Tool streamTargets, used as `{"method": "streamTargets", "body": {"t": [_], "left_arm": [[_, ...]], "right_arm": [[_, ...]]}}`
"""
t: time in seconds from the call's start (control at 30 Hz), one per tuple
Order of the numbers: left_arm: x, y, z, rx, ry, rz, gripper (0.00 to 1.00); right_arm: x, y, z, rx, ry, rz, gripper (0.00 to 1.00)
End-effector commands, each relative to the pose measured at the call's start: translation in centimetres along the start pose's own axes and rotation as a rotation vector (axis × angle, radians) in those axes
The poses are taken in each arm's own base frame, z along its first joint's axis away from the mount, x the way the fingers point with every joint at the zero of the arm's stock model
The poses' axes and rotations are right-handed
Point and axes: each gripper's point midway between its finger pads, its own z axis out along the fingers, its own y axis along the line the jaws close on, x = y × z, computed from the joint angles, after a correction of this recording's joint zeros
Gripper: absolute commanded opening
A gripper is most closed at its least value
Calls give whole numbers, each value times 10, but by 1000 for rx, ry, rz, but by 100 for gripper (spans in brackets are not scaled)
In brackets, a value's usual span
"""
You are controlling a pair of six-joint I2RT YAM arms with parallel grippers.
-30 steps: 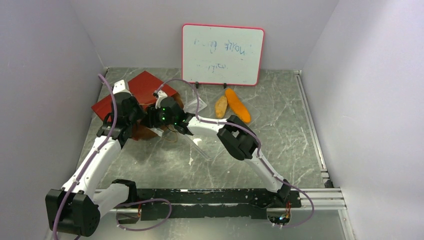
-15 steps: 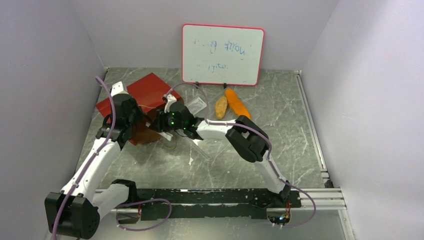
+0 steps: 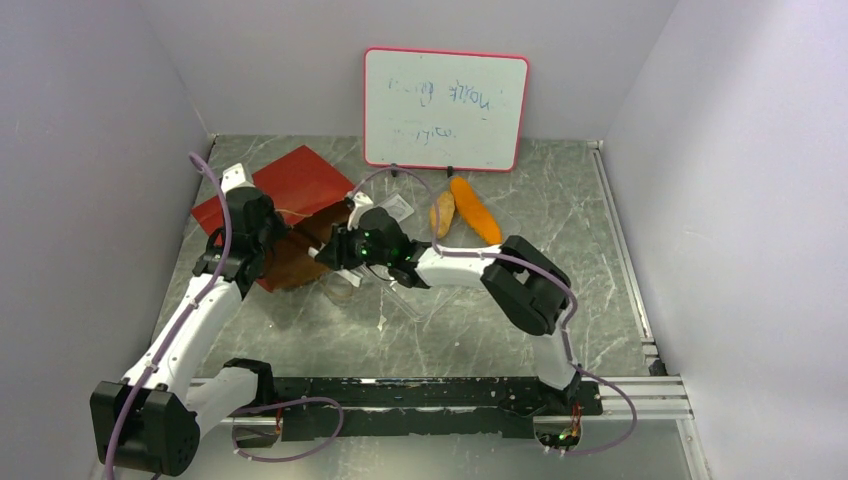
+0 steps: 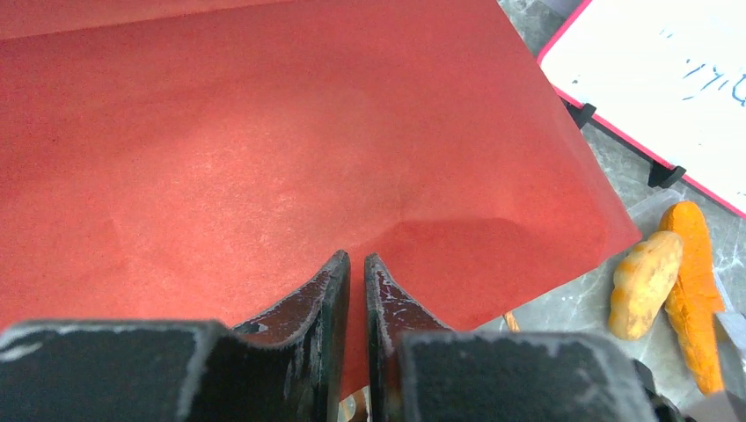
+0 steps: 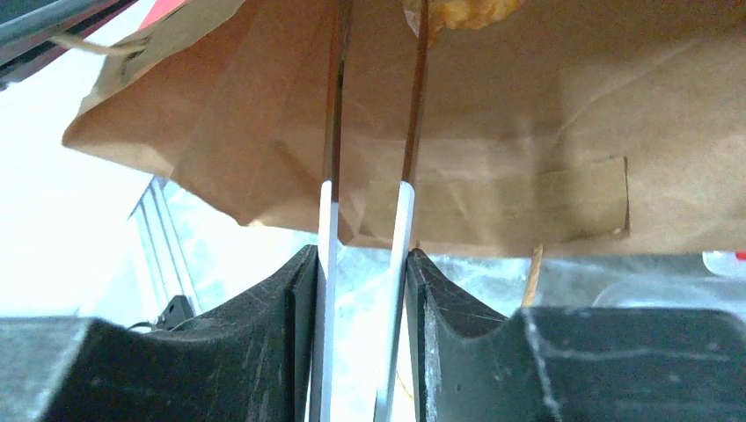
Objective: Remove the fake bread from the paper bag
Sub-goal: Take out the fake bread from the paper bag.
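The red paper bag [image 3: 290,185] lies on its side at the left, its brown inside [image 5: 493,114] facing my right arm. My left gripper [image 4: 356,259] is shut on the bag's red wall [image 4: 264,149]. My right gripper [image 5: 362,255] is shut on thin white tongs [image 5: 327,229] that reach into the bag's mouth. A golden-brown crusty piece of fake bread [image 5: 457,10] shows at the tongs' tips, mostly cut off by the top edge. On the table outside the bag lie the orange baguette [image 3: 475,210] and the tan roll [image 3: 442,213].
A whiteboard [image 3: 445,108] stands at the back. A clear plastic tray [image 3: 395,208] lies between the bag and the two bread pieces, with more clear plastic [image 3: 340,288] in front of the bag. Grey walls close in both sides.
My right wrist has drawn back to the right, away from the bag's mouth, with the tongs still in its jaws. My left gripper keeps its hold on the bag, which has shifted slightly.
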Motion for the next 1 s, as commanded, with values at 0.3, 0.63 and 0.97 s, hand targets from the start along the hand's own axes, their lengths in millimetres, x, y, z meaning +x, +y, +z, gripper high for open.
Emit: {"method": "streamTargets", "body": {"t": [0.3,0.63,0.97], "left_arm": [[-25,-16,3,32,-75,-57,9],[-41,-29,3,70,-105,-83,9],[-39,-30,4,76,-100,-80,10]], "right_arm": [[-1,32,-58,-37,-67,-32,0],[26,32,-90,12,-46,-27,0],[9,30,-152,114,-129,-15,0]]}}
